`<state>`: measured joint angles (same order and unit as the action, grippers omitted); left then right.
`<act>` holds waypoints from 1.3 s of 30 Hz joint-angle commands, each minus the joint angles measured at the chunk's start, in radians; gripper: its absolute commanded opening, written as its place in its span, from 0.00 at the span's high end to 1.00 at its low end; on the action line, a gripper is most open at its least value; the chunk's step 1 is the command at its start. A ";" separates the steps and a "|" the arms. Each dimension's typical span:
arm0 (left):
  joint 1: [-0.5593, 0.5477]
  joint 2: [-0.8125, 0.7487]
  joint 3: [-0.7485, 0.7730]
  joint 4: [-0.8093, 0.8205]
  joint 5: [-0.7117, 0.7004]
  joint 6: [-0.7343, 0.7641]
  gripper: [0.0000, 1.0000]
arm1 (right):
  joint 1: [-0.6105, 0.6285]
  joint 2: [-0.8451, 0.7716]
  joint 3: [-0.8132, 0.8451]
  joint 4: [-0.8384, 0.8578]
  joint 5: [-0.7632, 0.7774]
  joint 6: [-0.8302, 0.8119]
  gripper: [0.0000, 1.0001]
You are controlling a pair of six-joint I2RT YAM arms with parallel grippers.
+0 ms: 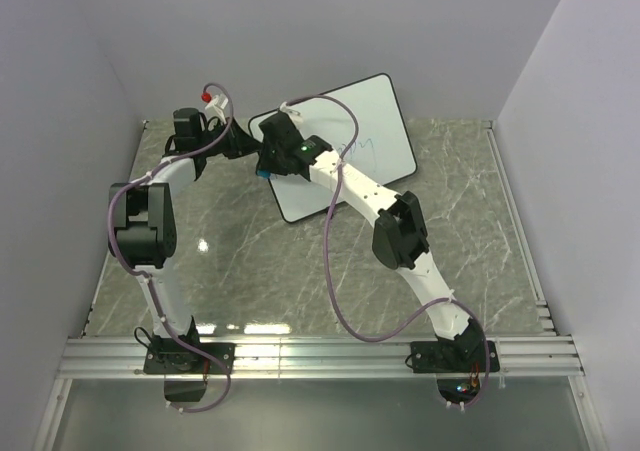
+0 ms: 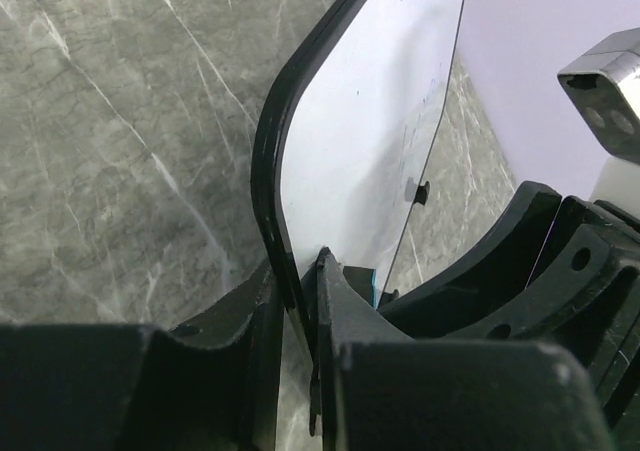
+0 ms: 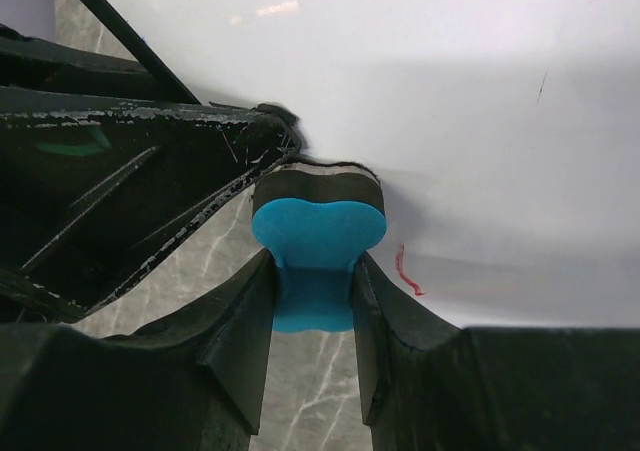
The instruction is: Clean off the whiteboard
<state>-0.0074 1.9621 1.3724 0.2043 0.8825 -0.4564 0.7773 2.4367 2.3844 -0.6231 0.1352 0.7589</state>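
The whiteboard, white with a thin black frame, stands tilted at the back of the table. Faint blue writing shows near its middle. My left gripper is shut on the board's left edge, one finger on each face. My right gripper is shut on a small blue eraser with a dark felt pad and presses the pad against the board face about midway along the left edge. A short red mark shows on the board just right of the eraser.
The table is grey-green marble. A red-and-white cable clip sits on the left arm. White walls close in the sides and back. A metal rail runs along the near edge.
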 commanded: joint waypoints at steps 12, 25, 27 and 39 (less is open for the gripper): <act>-0.074 -0.032 0.034 -0.140 0.165 0.085 1.00 | -0.092 0.113 -0.047 -0.223 -0.047 0.142 1.00; -0.092 -0.028 0.109 -0.198 0.159 0.105 1.00 | -0.013 0.050 -0.151 -0.454 -0.028 0.040 1.00; -0.100 -0.031 0.111 -0.201 0.154 0.108 1.00 | -0.012 0.044 -0.134 -0.435 -0.031 0.034 1.00; -0.129 -0.100 0.037 -0.232 0.133 0.131 1.00 | -0.072 -0.023 -0.014 -0.146 -0.060 0.082 1.00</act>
<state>-0.0608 1.9312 1.4464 0.0746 0.8791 -0.3630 0.7570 2.4779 2.3787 -1.1122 0.0139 0.8238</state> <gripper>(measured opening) 0.188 0.394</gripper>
